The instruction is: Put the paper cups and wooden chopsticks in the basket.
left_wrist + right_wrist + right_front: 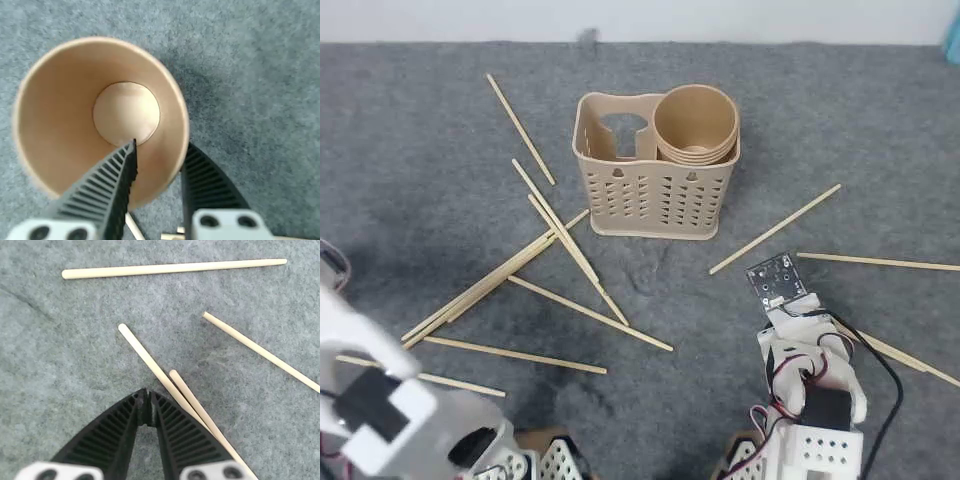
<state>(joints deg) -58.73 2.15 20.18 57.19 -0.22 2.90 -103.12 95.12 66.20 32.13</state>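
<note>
Two arms sit low at the near edge of the grey felt (420, 150). The left arm (380, 400) is folded at the near left corner with its wrist pointing down. The left gripper (160, 150) straddles the wall of a paper cup (60, 125), one finger inside and the other outside, the jaws closing on the wall but not yet holding it. The cup's mouth faces the wrist camera and there is felt beneath it. I cannot tell whether it stands on the felt or hangs clear of it.

The right arm (810, 390) is at the near right, its wrist also bent downward. The right gripper (149, 396) has its fingertips pressed together with nothing between them. It points at the felt just beside a pair of chopsticks (187, 392) that lie side by side, touching. Two single chopsticks (175, 268) lie farther off, well apart from each other.

The basket (650, 195) stands upright toward the far middle of the felt. A stack of paper cups (695, 120) fills the compartment on the right arm's side. Crossed chopsticks (560, 240) lie on the felt on the left arm's side of the basket, and a lone chopstick (775, 229) lies between the basket and the right arm.
</note>
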